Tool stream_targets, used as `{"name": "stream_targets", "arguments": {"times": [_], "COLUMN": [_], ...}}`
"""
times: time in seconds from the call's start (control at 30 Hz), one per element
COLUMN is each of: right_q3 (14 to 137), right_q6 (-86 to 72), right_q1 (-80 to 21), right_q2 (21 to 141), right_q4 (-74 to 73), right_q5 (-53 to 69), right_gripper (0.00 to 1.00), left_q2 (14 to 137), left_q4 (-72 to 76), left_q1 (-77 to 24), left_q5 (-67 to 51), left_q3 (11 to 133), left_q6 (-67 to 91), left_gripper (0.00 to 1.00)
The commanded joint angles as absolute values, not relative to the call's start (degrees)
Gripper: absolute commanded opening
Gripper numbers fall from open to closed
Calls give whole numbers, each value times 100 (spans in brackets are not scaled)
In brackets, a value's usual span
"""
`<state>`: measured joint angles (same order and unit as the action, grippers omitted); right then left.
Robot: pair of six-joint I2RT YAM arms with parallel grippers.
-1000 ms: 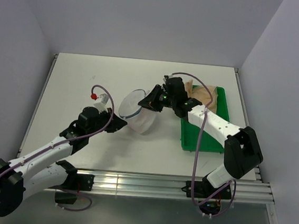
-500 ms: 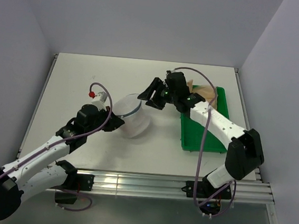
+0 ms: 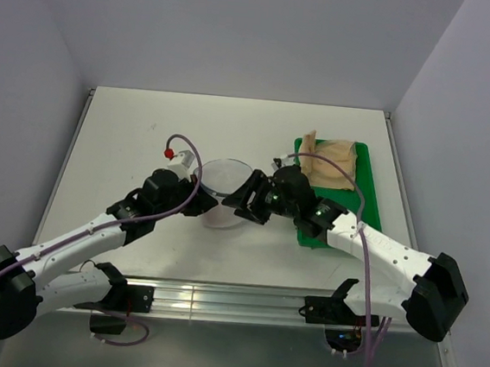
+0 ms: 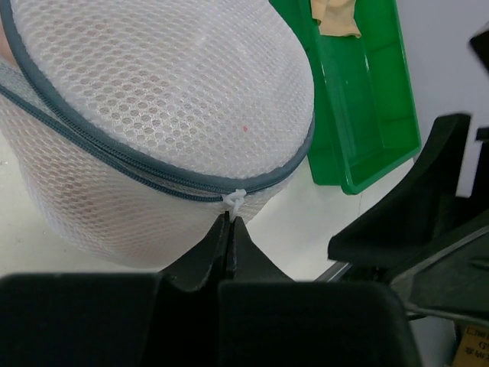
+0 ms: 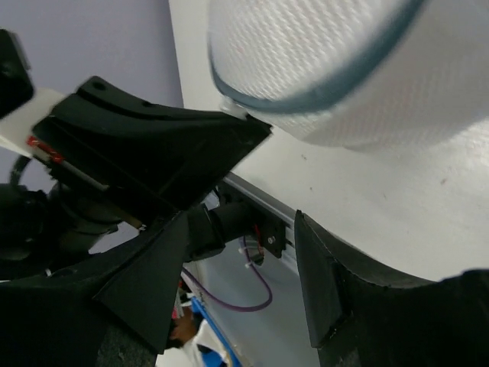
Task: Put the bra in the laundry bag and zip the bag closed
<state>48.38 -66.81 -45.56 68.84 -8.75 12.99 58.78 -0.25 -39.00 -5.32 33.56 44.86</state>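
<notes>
The laundry bag (image 3: 224, 188) is a round white mesh dome with a grey zip rim, standing on the table at the centre. In the left wrist view the laundry bag (image 4: 153, 115) fills the upper left. My left gripper (image 4: 230, 222) is shut on the white zip pull (image 4: 234, 200) at the bag's near rim, and it also shows in the top view (image 3: 201, 204). My right gripper (image 3: 241, 202) is open and empty, just right of the bag, its fingers (image 5: 321, 283) spread beside the laundry bag's rim. The bra does not show distinctly; only a faint pink tint shows through the mesh.
A green tray (image 3: 365, 214) lies right of the bag, with a tan-beige garment (image 3: 330, 153) at its far end. The tray (image 4: 367, 115) and the garment (image 4: 336, 15) also show in the left wrist view. The table's near edge and its metal rail run close behind both grippers.
My right arm has swung from the bag's far side to its near right side. My left gripper has moved right along the rim. The bag has shifted slightly and now stands more closed.
</notes>
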Motion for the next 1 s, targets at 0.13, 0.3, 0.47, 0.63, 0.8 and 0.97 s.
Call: {"name": "stream_targets", "arguments": {"times": [0.13,0.3,0.47,0.63,0.8,0.97], "right_q3": [4078,3999,3990,3973,3955,4130], "right_q6": [-7839,-8112,-8314,-8393,-8411,-8332], "right_q1": [-4755,-4755,-4755,-4755,-4764,-4711], "right_q2": [6582,6785,6996,7259,7304,7444], "right_q4": [315,685,966,1107,1072,958], "right_q5": [905,835,756,747,510,387], "right_gripper": [65,65,65,63,57,46], "left_q2": [5915,5827,5661,5511,5564,5467], "left_q4": [290,194,114,79,35,-139], "left_q1": [-4174,-4333,-4508,-4570,-4676,-4763], "left_q5": [-246,-141,-79,-62,-53,-26], "left_q3": [3595,3542,3437,3357,3331,3200], "left_q6": [4623,4667,4720,4746,4772,4816], "left_gripper": [0,0,0,0,0,0]}}
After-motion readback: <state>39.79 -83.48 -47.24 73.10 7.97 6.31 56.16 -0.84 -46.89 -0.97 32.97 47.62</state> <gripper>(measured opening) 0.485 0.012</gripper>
